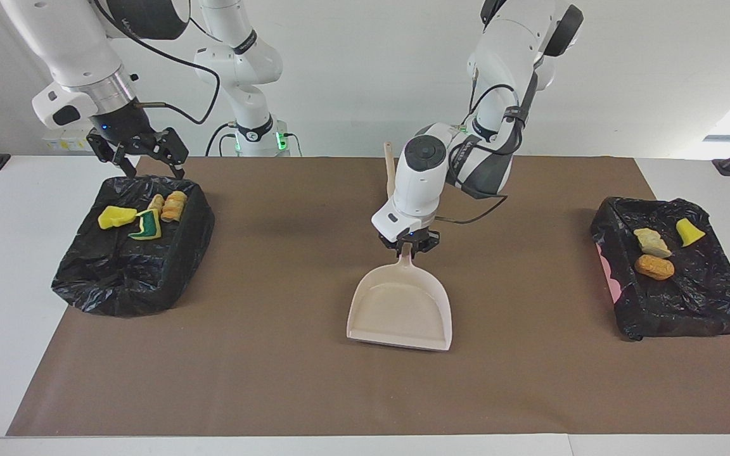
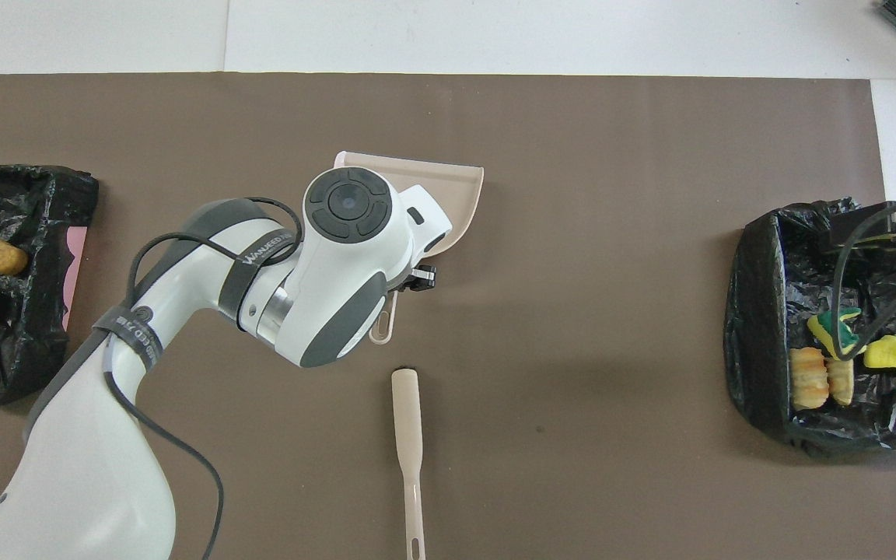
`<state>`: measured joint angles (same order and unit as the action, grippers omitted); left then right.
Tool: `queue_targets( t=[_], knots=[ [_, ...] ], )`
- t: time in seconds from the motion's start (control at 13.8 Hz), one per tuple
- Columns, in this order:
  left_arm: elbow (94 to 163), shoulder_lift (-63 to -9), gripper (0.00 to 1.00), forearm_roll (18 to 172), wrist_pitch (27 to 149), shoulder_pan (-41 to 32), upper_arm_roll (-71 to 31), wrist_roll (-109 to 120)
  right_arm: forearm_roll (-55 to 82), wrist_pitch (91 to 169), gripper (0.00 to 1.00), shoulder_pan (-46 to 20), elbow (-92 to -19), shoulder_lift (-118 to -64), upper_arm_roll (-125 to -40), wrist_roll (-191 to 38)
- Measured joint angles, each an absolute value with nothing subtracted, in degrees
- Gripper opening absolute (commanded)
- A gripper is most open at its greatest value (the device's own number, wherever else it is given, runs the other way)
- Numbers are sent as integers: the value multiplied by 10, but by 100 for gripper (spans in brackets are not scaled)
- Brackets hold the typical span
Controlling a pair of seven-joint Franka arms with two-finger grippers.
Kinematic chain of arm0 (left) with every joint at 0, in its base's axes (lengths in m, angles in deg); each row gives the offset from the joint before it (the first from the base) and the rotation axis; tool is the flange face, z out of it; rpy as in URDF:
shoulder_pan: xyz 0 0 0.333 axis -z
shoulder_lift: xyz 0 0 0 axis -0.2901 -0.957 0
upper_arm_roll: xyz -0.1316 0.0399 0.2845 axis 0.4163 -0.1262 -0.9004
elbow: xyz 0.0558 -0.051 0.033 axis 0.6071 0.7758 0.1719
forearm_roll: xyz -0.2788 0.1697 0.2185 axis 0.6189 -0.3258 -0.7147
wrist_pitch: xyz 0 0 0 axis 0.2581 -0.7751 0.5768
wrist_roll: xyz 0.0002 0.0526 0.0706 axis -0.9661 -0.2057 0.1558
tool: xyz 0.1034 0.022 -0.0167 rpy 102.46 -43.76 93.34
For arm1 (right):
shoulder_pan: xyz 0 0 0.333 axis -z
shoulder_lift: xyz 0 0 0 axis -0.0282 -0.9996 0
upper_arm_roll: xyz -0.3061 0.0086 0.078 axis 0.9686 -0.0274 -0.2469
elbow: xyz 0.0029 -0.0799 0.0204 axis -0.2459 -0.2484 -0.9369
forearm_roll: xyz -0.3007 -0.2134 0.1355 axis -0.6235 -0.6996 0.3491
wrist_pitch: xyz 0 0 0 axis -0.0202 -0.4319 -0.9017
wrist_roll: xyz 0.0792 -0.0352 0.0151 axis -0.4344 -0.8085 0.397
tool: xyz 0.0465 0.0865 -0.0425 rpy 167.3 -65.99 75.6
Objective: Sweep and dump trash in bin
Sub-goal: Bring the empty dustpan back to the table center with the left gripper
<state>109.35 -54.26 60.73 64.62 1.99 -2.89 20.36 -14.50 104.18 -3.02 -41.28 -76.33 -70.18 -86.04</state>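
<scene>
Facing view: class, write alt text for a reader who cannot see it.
The left gripper holds an empty dustpan by its handle at mid-table, the brush nearer the robots. The open right gripper hangs over one black-lined bin of trash; another bin sits at the left arm's end.

Brown mat (image 1: 276,367): dustpan (image 1: 402,309) mid-mat; brush (image 2: 409,435) nearer the robots than the dustpan.

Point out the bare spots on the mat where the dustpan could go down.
Bare mat lies between the dustpan and the bin with sponges, and between the dustpan and the other bin. It is crowded near the brush, where the left hand grips the dustpan's handle.
</scene>
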Motion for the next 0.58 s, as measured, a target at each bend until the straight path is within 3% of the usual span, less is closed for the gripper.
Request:
queue_targets(
  t=[0.15, 0.22, 0.29, 0.36, 0.44, 0.58],
  knots=[
    [1071, -569, 0, 602, 640, 27, -29, 210, -145, 1042, 100, -30, -413, -763, -702, -860],
    [1064, -573, 17, 602, 636, 27, -29, 212, -145, 1042, 100, -30, -413, -763, -702, -860],
    [1060, -573, 53, 601, 633, 28, -29, 212, -145, 1042, 100, -30, -413, -763, -702, -860],
    [1059, -573, 78, 601, 632, 28, -30, 212, -145, 1042, 100, -30, -413, -763, -702, -860],
    [1058, -573, 91, 600, 632, 28, -31, 213, -145, 1042, 100, -30, -413, -763, -702, -860],
    [1055, -573, 100, 591, 632, 27, -34, 213, -145, 1042, 100, -30, -413, -763, -702, -860]
  ],
)
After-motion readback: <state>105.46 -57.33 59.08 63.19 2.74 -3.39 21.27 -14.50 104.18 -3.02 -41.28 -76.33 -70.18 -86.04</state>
